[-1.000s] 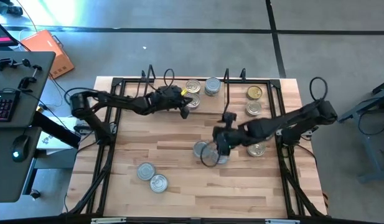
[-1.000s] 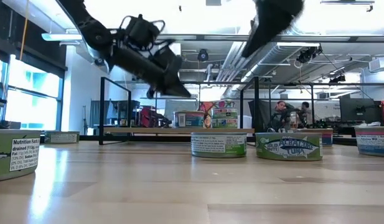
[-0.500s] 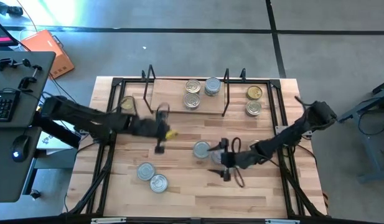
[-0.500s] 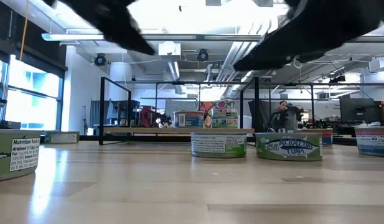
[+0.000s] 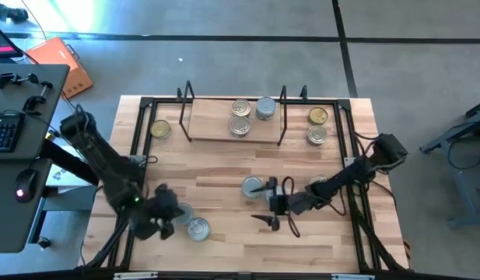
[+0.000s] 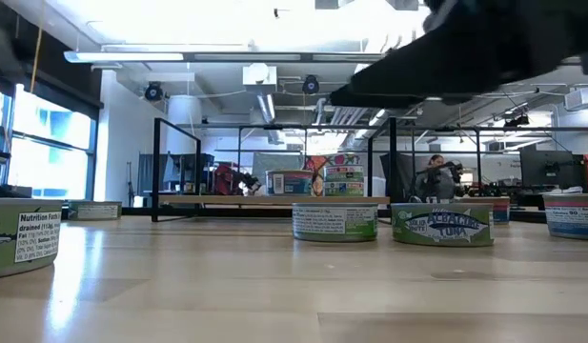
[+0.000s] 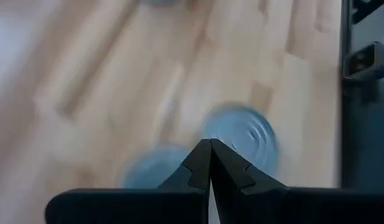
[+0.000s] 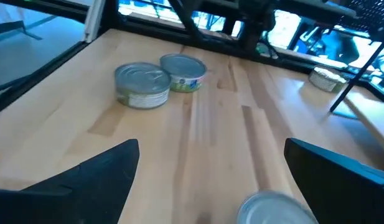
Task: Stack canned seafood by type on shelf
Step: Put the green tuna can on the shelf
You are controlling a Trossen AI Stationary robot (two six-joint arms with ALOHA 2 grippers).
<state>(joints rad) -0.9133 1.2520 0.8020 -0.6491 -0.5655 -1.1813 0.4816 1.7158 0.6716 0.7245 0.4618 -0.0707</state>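
- Left gripper (image 5: 163, 220) at the near-left part of the table (image 5: 216, 167), jaws pressed together w/ nothing between them; it sits over / just beside two silver-top tins (image 5: 191, 221) lying side by side near the front edge.
- Left wrist view: closed fingers (image 7: 198, 167) meet in a point, two blurred tins below, one round silver top (image 7: 244, 134) just past the tip.
- One gold-top tin (image 5: 160, 129) alone at the far left of the table, outside the shelf's left upright.
- Shelf (image 5: 212, 122) at the far middle: light board w/ black wire uprights. On its right half, three tins close together (image 5: 250, 114), all silver-top; can't tell from above if any are stacked.
- Silver-top tin (image 5: 252, 186) mid-table, just left of the right gripper.
- Right gripper (image 5: 272, 208) low over the table centre-right, jaws wide apart, holding nothing; arm runs back to the right edge.
- Right wrist view: the two front tins (image 8: 159, 79) side by side and touching, farther off; another silver top (image 8: 276, 207) close under the spread fingers.
- Right of the shelf: gold-top tin (image 5: 318, 117) w/ a silver one (image 5: 317, 136) just in front of it.
- One more tin (image 5: 320, 184) partly hidden under the right arm.
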